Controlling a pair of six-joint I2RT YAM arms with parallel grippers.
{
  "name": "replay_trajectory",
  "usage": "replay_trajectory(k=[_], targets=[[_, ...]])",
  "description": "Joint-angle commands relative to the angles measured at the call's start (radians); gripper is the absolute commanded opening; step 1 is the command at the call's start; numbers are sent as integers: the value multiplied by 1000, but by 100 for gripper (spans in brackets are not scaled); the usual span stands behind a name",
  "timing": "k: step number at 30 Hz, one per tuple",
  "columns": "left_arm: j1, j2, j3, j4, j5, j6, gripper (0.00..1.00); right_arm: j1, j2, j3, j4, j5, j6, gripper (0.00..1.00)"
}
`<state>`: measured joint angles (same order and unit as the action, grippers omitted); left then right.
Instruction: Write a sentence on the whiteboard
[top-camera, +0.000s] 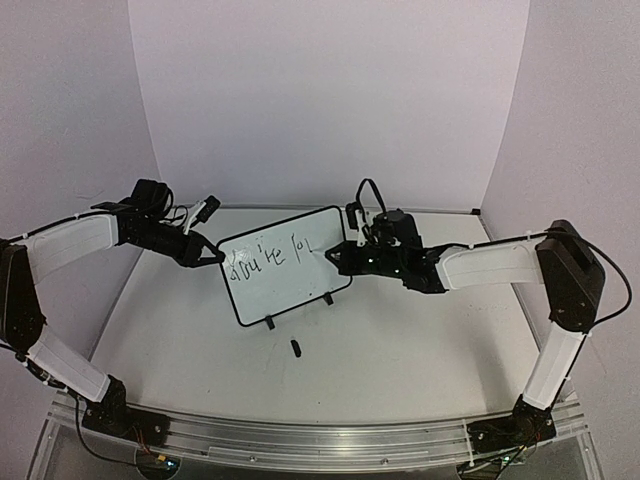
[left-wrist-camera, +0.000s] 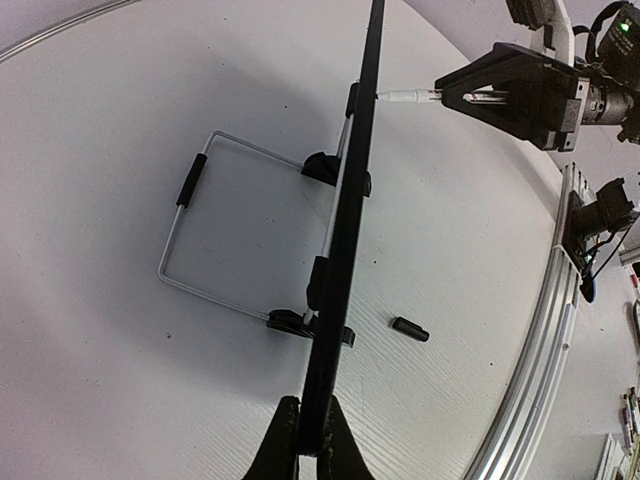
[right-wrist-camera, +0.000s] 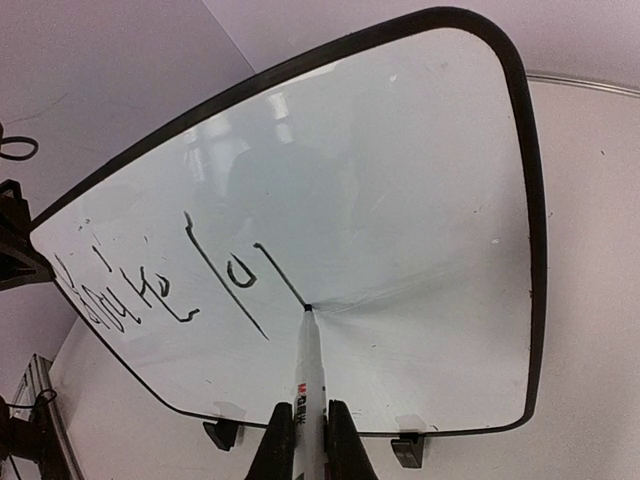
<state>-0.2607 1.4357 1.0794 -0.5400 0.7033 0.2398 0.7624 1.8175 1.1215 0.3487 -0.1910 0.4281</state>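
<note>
My left jaws pinch the board (top-camera: 290, 285) edge, right jaws hold the marker (right-wrist-camera: 310, 375); sentence (right-wrist-camera: 180, 292) reads "You're lo", rest unwritten.

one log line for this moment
left gripper: shut on whiteboard | right gripper: shut on marker, tip touching whiteboard | sentence: unfinished

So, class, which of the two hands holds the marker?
The right hand, its marker tip touching the whiteboard; the left hand only clamps the whiteboard's frame edge.

Soft, even, pinkish light, faint glare on the whiteboard (right-wrist-camera: 400, 200), fisheye bending at wrist-view edges.
</note>
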Motion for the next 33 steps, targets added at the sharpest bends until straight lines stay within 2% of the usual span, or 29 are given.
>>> replay_trajectory(k=[1, 11, 20, 33], targets=[[6, 17, 26, -14, -105, 27, 0, -6, -38, 54, 13, 48, -20, 0], [6, 15, 26, -14, -105, 27, 0, -8, -57, 76, 12, 53, -37, 0], [5, 17, 26, -14, -105, 27, 0, -9, -106, 10, 28, 23, -33, 0], [6, 19, 26, -14, -107, 27, 0, -23, -40, 12, 34, 0, -4, 0]])
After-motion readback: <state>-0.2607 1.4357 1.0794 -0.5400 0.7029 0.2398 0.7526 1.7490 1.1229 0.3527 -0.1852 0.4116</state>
